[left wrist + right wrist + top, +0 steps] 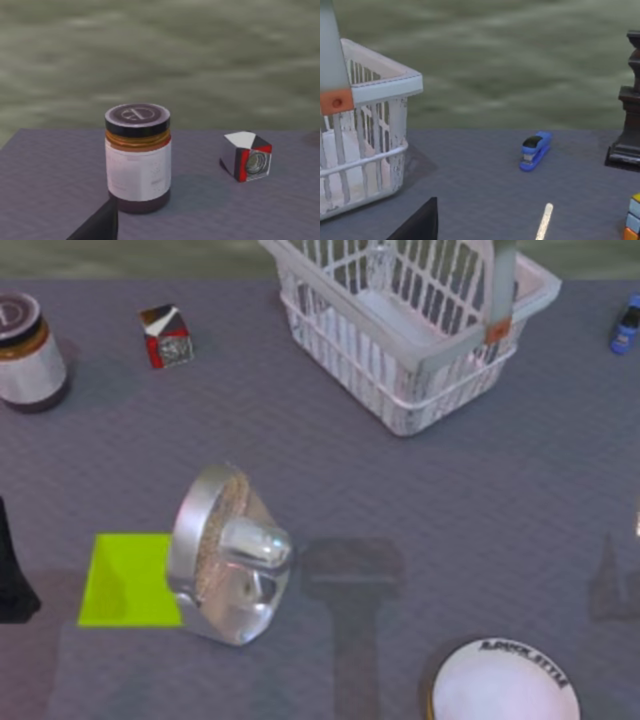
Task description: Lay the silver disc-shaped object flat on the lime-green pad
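The silver disc-shaped object (230,555) stands tilted on its rim at the table's lower left. Its speckled face and chrome knob (262,543) are turned to the right. Its lower left edge touches the right edge of the flat lime-green pad (128,580). No gripper is on it. My left gripper (12,575) is parked at the table's left edge, left of the pad, and only a dark part of it (100,225) shows in its wrist view. My right gripper (420,225) shows only as a dark part in its wrist view, near the basket's corner.
A black-lidded white jar (25,350) and a small red, white and black cube (167,336) sit at the back left. A white basket (400,330) stands at the back middle, a blue stapler (627,325) at the back right, and a white lettered lid (505,685) at the front.
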